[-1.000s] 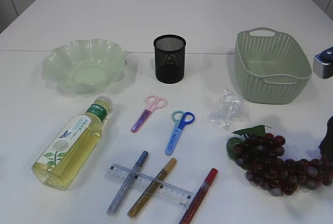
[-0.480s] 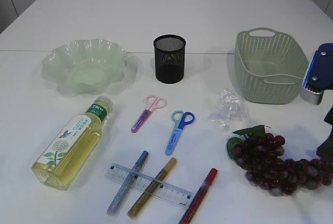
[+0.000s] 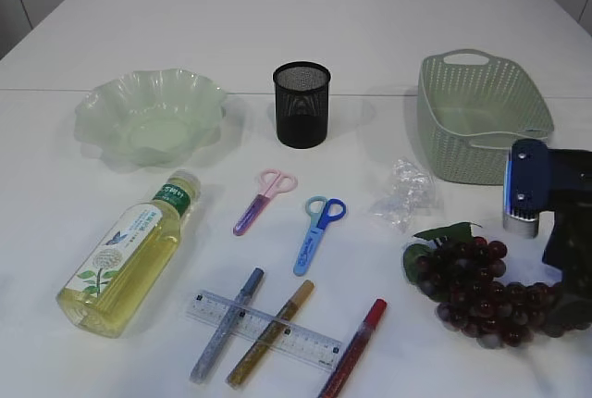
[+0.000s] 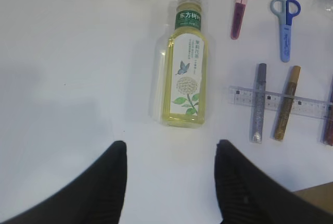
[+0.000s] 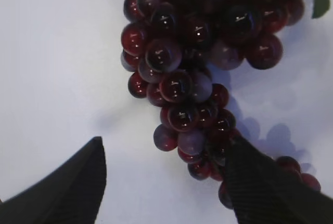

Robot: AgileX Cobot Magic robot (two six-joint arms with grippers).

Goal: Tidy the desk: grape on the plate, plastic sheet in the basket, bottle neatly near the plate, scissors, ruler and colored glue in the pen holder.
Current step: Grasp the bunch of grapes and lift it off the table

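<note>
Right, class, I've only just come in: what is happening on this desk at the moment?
A two-armed robot is tidying a desk and nothing has been put away yet. The right gripper hangs open over the grape bunch, its fingers either side of the lower grapes but not closed on them. The left gripper hovers open near the bottle, which lies on its side. The plate, pen holder and basket hold nothing; scissors, ruler, glue pens and plastic sheet lie on the table.

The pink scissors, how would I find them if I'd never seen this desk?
Start at the black mesh pen holder in the middle of the white table. Just in front of it lie two pairs of scissors side by side. The pink scissors are the left pair, nearer the bottle; the blue scissors lie to their right.
</note>
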